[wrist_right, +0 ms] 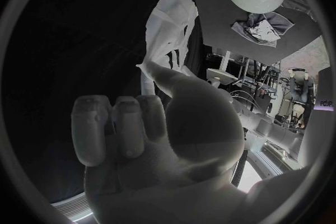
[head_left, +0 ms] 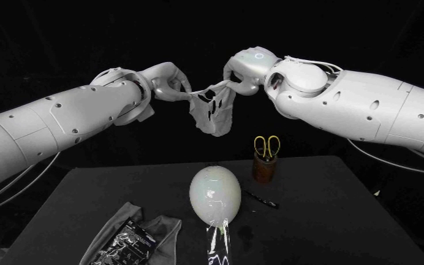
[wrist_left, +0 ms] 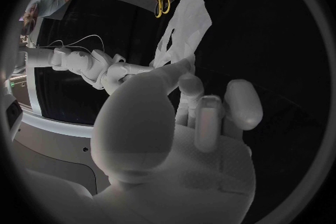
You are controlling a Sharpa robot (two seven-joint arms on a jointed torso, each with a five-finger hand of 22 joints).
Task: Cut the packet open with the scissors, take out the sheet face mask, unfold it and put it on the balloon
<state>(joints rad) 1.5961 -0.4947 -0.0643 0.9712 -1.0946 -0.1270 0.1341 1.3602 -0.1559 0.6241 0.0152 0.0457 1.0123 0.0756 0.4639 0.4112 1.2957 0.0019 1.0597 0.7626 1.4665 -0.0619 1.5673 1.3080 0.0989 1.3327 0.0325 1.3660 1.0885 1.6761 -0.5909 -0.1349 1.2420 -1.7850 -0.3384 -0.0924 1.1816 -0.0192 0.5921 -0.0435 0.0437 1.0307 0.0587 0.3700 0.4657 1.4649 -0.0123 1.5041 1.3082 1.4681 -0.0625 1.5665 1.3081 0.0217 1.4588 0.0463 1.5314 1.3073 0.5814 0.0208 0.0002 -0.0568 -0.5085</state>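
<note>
Both hands are raised high above the table with the white sheet mask (head_left: 212,109) stretched between them. My left hand (head_left: 168,84) pinches one upper edge and my right hand (head_left: 248,72) pinches the other. The mask hangs partly unfolded, its cut-out holes showing, still creased lower down. It also shows past the left hand (wrist_left: 189,106) as the mask (wrist_left: 186,25), and past the right hand (wrist_right: 154,117) as the mask (wrist_right: 171,19). The pale balloon (head_left: 215,194) stands on the table below the mask. The opened packet (head_left: 131,238) lies at the front left.
Yellow-handled scissors (head_left: 266,145) stand in a brown holder (head_left: 264,168) behind and to the right of the balloon. A small black stick (head_left: 261,200) lies beside the balloon. A grey cloth (head_left: 163,228) lies under the packet. A clear strip (head_left: 216,243) runs forward from the balloon.
</note>
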